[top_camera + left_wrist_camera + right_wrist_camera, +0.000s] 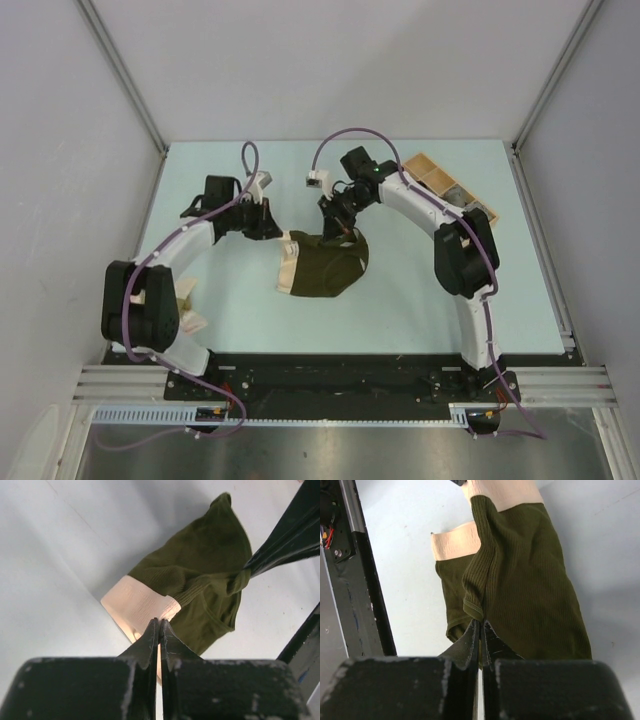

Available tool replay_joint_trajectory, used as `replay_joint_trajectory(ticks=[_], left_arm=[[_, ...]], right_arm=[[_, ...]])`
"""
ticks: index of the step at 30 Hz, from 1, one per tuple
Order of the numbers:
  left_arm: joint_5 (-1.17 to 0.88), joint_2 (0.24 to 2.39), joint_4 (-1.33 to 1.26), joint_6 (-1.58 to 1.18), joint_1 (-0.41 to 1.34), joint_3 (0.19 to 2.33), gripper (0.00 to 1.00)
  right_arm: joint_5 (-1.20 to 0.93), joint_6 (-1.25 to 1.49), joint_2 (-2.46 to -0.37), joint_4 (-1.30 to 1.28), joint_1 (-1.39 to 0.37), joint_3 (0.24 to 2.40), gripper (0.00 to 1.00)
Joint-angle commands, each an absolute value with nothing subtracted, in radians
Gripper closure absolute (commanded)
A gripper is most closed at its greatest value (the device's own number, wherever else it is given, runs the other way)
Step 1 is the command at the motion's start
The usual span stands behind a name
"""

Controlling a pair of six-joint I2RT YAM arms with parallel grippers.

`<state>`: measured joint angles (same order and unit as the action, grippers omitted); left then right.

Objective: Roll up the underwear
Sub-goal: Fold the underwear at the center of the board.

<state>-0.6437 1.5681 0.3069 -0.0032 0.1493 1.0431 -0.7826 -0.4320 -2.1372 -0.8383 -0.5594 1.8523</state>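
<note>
- Olive ribbed underwear with a pale pink-beige waistband sits mid-frame on the tabletop, bunched and partly lifted.
- Right hand is clenched on a folded olive edge.
- Left hand is clenched too, with its tips apparently pinching the waistband.
- Step, as judged: setting the first fold before rolling.
- To do it well: move both hands together, keep the cloth taut without stretching it, lay the fold flat, and release only once it rests.
- Risk: a thin pinch slips and the fold springs open.
</note>
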Motion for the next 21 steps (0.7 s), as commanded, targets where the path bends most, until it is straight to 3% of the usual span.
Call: replay_joint_trajectory(ticks=[1,14,21], left_arm=[[-0.629,1.479,0.275,-0.048,0.143,0.977,1.00],[-0.577,1.399,0.344,-0.014,0.153,0.950,1.00],[-0.531,1.453,0.339,-0.003,0.163,1.043,1.00]], right_arm=[[-0.781,-0.453,-2.051,-0.818,-0.572,1.835,1.00],[-0.801,-0.483,-2.008,-0.850,-0.603,1.795,1.00],[-0.790,-0.472,-2.026,-0.847,-0.575,1.848,1.00]])
